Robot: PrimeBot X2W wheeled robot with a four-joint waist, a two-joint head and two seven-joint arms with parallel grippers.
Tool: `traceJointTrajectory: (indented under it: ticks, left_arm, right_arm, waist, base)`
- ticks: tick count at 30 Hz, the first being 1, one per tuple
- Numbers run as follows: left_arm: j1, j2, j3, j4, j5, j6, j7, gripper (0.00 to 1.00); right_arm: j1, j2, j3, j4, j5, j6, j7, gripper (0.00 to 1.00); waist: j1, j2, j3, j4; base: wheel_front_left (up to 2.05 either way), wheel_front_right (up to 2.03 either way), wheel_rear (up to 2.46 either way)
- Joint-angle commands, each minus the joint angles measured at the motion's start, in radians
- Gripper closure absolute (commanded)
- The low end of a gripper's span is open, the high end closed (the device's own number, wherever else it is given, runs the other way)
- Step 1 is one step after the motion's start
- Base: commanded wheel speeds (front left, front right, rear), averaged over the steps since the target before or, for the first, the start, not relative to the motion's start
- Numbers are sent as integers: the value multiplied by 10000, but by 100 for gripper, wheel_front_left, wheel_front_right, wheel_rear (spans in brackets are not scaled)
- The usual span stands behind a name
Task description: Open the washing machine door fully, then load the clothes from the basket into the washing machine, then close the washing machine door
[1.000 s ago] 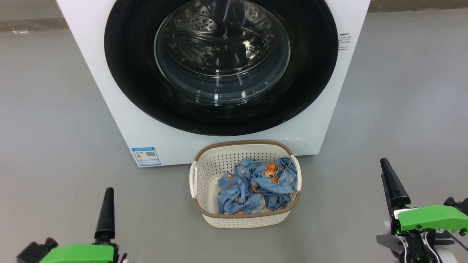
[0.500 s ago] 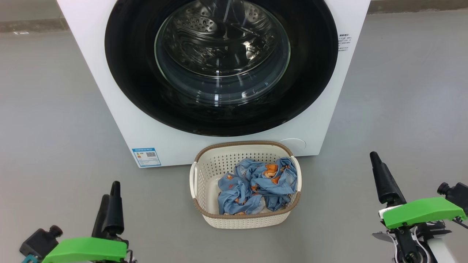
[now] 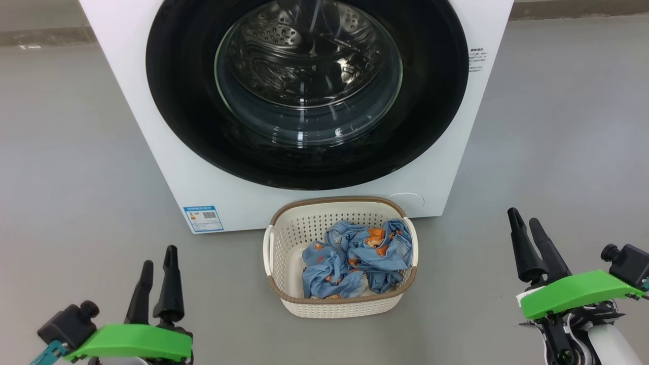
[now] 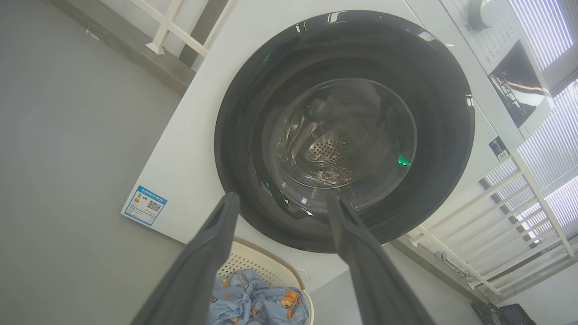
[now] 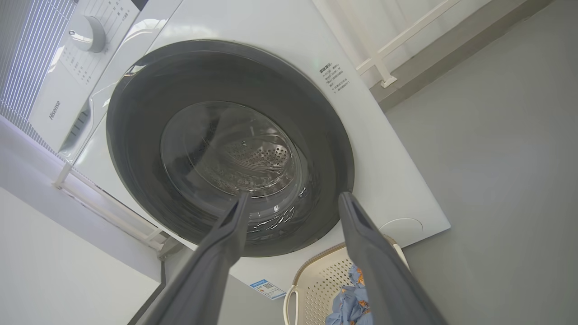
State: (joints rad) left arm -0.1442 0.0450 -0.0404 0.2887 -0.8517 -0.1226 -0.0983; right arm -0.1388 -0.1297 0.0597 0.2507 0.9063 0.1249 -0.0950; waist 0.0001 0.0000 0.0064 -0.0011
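Note:
The white washing machine [image 3: 152, 126] stands ahead with its round black door [image 3: 187, 116] shut flat against the front; the steel drum shows through the glass. On the floor just in front sits the cream basket [image 3: 284, 238] holding crumpled light blue clothes [image 3: 355, 258] with orange figures. My left gripper [image 3: 159, 256] hovers open at the lower left, well left of the basket. My right gripper [image 3: 522, 215] hovers open at the lower right. Both wrist views look up at the door [image 4: 244, 90] [image 5: 135, 135] between spread fingers, with nothing held.
Grey floor [image 3: 66, 152] lies on both sides of the machine. A blue label sticker [image 3: 203, 218] marks its lower left corner. White railings [image 4: 496, 216] and a wall base run behind the machine.
Both grippers have rolled about their wrists, so two fingers now show on each instead of one. The left one rose slightly and moved right; the right one shifted left. Door and basket unchanged.

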Motion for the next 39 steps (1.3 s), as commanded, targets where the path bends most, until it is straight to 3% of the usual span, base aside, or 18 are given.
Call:
traceJointTrajectory:
  ticks: [1,39]
  left_arm:
    - [-523,175,136,-182,476,-47,-152,0]
    - [-1259,212,-188,355,4858,-73,-1271,0]
  right_arm:
    - [-594,-225,171,-227,-469,39,-176,0]
    - [-1288,-708,894,158,-4767,53,-1302,0]
  waist:
    - [0,0,11,-2]
    - [0,0,141,-34]
  base:
    - [0,0,0]
    - [0,0,0]
